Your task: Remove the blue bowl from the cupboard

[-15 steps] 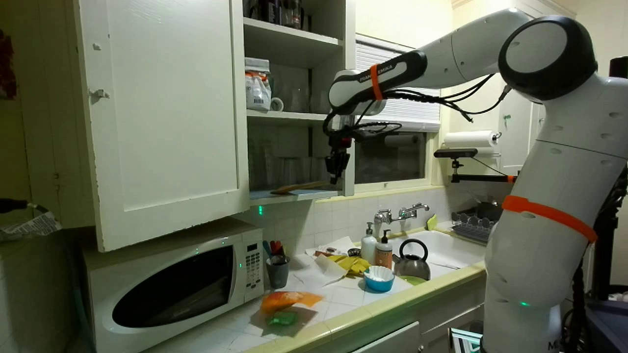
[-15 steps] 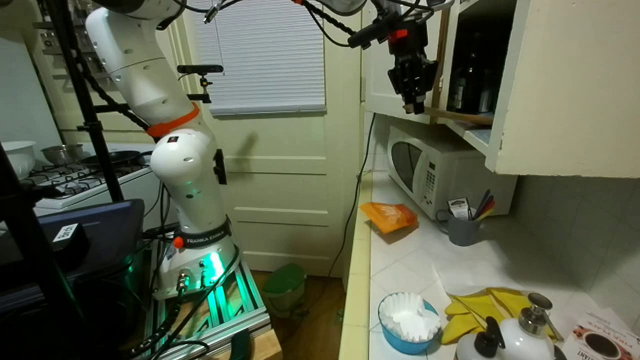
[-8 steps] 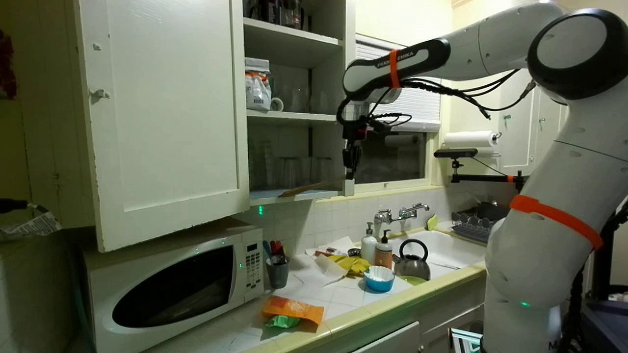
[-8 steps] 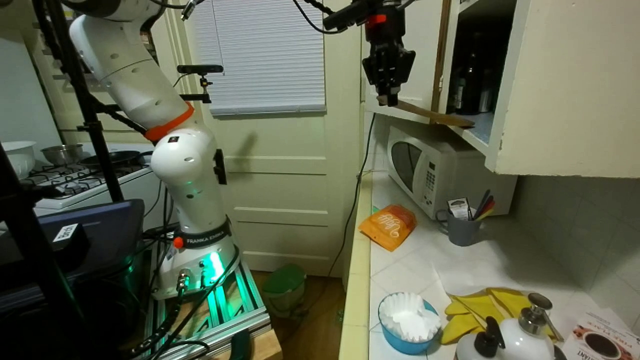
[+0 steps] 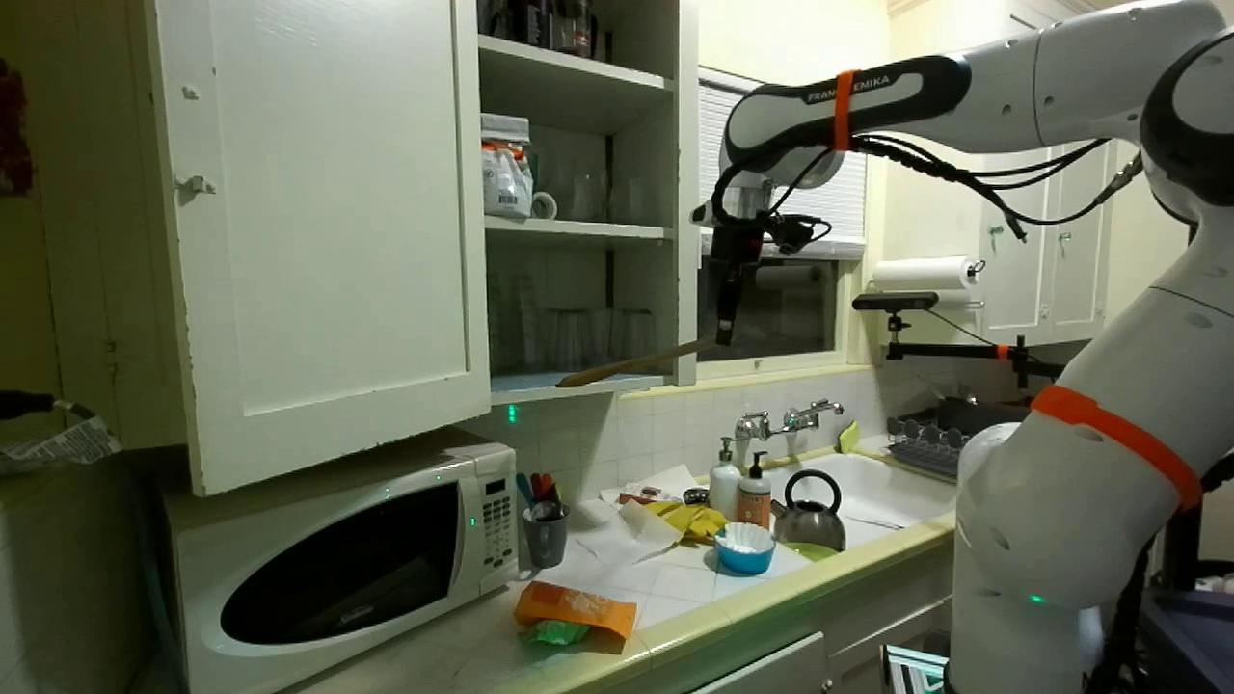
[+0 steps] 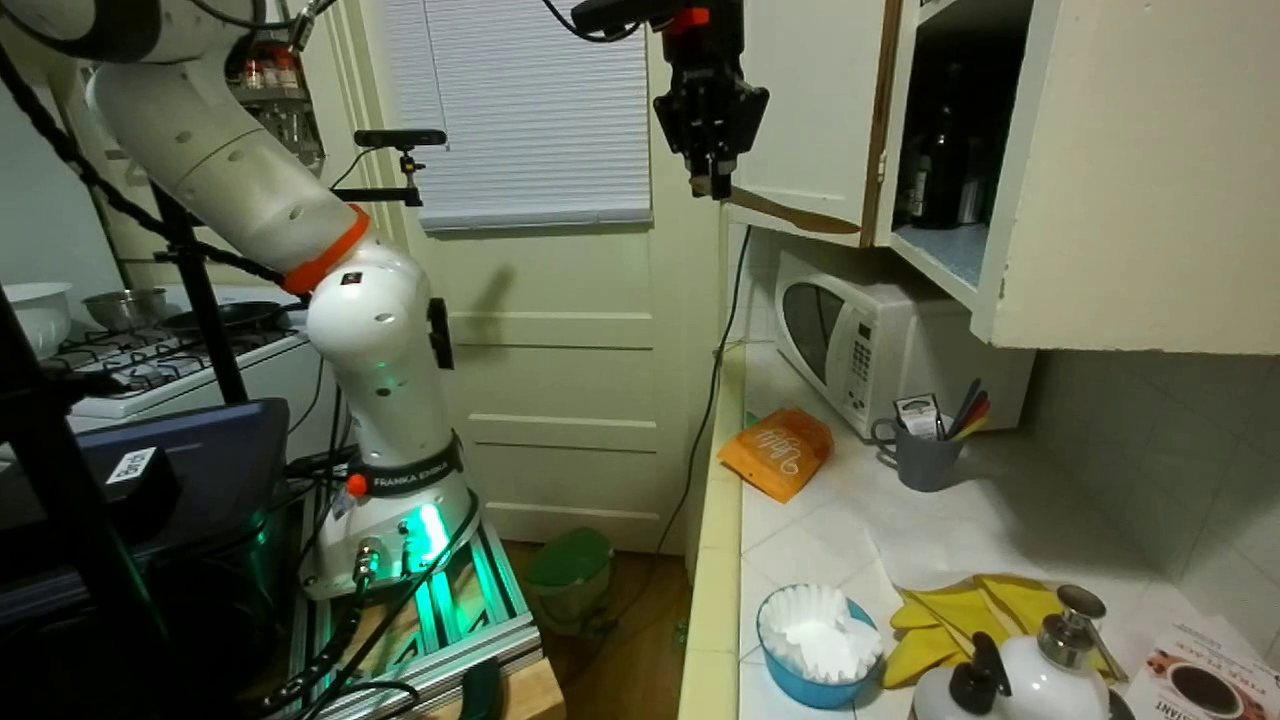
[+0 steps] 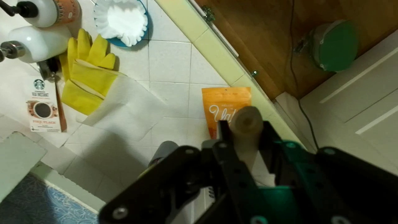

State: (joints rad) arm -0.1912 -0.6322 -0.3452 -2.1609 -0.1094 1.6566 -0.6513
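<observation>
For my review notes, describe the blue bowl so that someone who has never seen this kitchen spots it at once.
Start at the white sink and move to the tiled counter beside it. The blue bowl sits there, between two pump bottles and the counter's yellow edge. Unlike those bottles, it is low, round and plain blue, with ruffled white paper inside.

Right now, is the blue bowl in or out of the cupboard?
Out: the blue bowl stands on the counter in all three views.
</observation>
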